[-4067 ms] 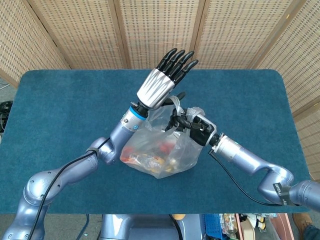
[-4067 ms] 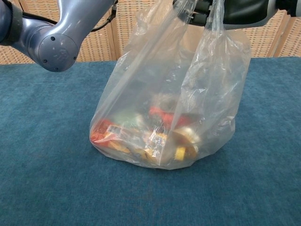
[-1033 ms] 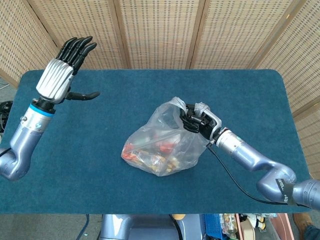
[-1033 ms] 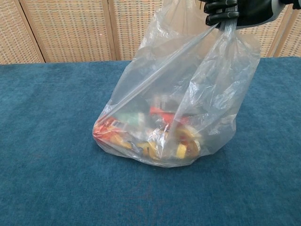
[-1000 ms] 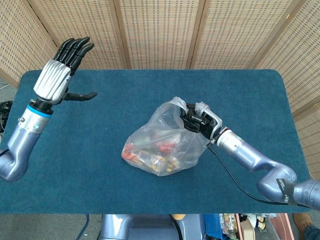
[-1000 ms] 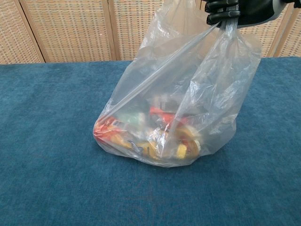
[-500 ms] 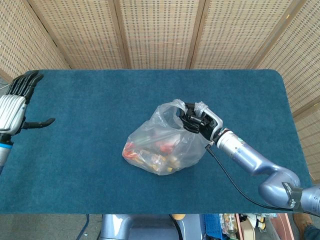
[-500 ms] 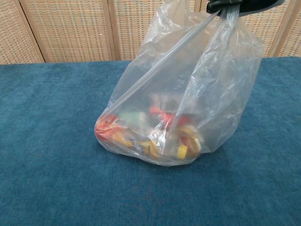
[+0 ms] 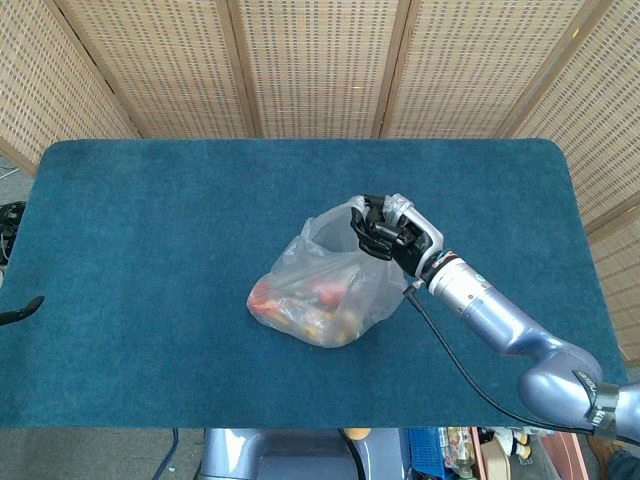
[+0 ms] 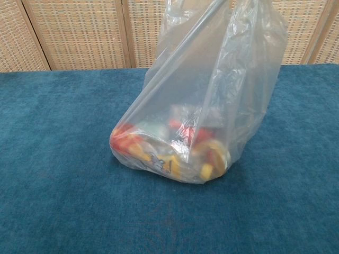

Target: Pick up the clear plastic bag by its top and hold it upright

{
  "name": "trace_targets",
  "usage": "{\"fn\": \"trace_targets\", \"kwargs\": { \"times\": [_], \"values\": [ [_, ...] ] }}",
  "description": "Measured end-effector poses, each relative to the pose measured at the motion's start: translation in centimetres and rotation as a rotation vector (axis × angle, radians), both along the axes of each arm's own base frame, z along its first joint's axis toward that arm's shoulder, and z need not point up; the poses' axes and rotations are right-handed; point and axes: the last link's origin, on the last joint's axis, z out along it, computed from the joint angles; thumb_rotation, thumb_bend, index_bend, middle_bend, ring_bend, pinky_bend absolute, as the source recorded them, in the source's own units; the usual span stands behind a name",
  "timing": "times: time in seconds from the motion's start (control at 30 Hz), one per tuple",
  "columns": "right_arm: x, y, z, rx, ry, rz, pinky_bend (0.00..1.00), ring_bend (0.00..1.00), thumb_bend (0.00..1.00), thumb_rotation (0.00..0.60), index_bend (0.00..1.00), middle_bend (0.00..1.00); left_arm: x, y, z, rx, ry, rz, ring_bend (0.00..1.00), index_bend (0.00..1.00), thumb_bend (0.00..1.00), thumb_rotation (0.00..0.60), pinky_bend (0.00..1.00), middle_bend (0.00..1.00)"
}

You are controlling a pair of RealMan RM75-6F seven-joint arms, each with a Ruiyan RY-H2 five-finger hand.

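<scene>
The clear plastic bag (image 9: pixel 320 285) stands upright near the middle of the blue table (image 9: pixel 150 220), with red and yellow items bunched in its bottom. My right hand (image 9: pixel 388 228) grips the gathered top of the bag from the right and holds the film taut. In the chest view the bag (image 10: pixel 206 95) fills the centre and its base sits on or just at the cloth; the right hand is above that frame. Of my left hand only one outstretched black finger (image 9: pixel 20 309) shows at the far left edge, holding nothing.
A wicker folding screen (image 9: pixel 320 60) stands behind the table. A black cable (image 9: pixel 450 365) hangs from my right forearm over the table's near right part. The table's front edge (image 9: pixel 300 426) lies well below the bag.
My right hand has drawn the bag's top up a little, so the bag stands taller and narrower. My left arm has swung away left, almost out of view.
</scene>
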Motion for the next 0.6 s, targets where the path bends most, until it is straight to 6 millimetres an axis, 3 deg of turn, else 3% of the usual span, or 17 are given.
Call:
{"fn": "trace_targets", "kwargs": {
  "times": [0.23, 0.6],
  "values": [
    [1.9, -0.1, 2.1, -0.052, -0.001, 0.017, 1.00, 0.98, 1.00, 0.600, 0.79, 0.89, 0.3, -1.1, 0.1, -0.017, 0.025, 0.042, 0.00, 0.00, 0.21, 0.600, 0.00, 0.00],
    [5.5, -1.2, 7.1, -0.150, -0.015, 0.009, 1.00, 0.98, 1.00, 0.600, 0.79, 0.89, 0.3, -0.8, 0.1, -0.021, -0.002, 0.038, 0.00, 0.00, 0.21, 0.600, 0.00, 0.00]
  ]
}}
